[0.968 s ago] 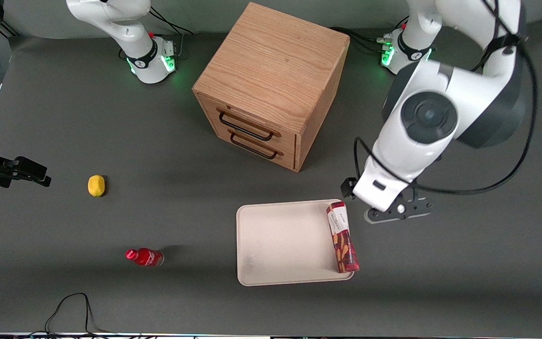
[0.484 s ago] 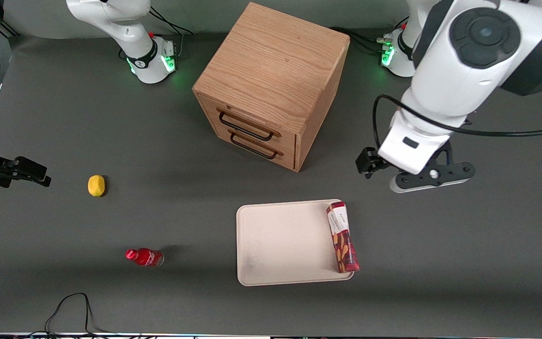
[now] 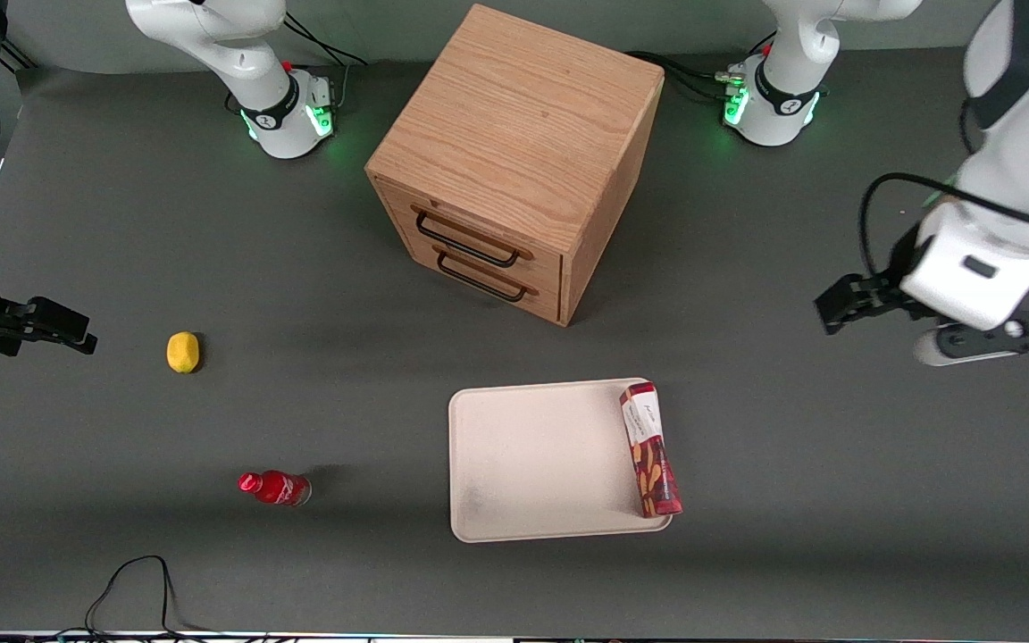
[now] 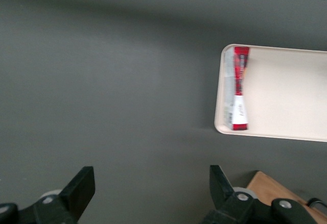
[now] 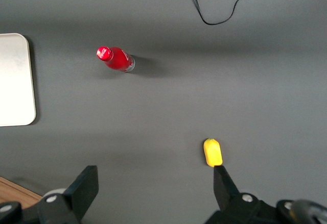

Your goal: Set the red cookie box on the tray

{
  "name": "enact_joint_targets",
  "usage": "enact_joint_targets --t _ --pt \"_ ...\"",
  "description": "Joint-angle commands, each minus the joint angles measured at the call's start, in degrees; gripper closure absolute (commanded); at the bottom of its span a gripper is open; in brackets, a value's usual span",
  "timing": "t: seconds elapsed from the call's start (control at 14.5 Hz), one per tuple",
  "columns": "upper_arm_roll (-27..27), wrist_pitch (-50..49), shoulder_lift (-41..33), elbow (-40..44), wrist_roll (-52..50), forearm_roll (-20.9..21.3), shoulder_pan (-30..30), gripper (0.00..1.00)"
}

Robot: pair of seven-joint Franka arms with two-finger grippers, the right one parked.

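Red cookie box (image 3: 650, 450) on tray (image 3: 537, 464).
Box lies along the tray's edge toward my working arm; my hand (image 4: 148, 191), fingers spread and empty, hovers well apart from the tray.

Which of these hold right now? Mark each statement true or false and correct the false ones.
1. The red cookie box lies on the tray, along its edge toward the working arm's end. True.
2. The pincer holds the box. False: it is open and empty, off to the side of the tray above bare table.
3. The red bottle stands on the tray. False: it lies on the table toward the parked arm's end.
4. Both drawers of the wooden cabinet are shut. True.
5. The yellow lemon sits inside the top drawer. False: it rests on the table, farther from the front camera than the bottle.
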Motion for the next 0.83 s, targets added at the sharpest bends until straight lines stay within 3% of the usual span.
enact_joint_targets --t 0.0,0.28,0.55,0.76 --pt "-0.2 5.1 -8.2 -11.2 5.7 -1.1 3.6 0.0" --pt "0.0 5.0 -10.3 -13.5 13.7 -1.2 8.0 0.0" --pt "0.1 4.6 -11.4 -13.5 13.8 -1.3 9.6 0.0" --pt "-3.8 3.9 -12.1 -13.5 13.3 -1.4 13.9 0.0"
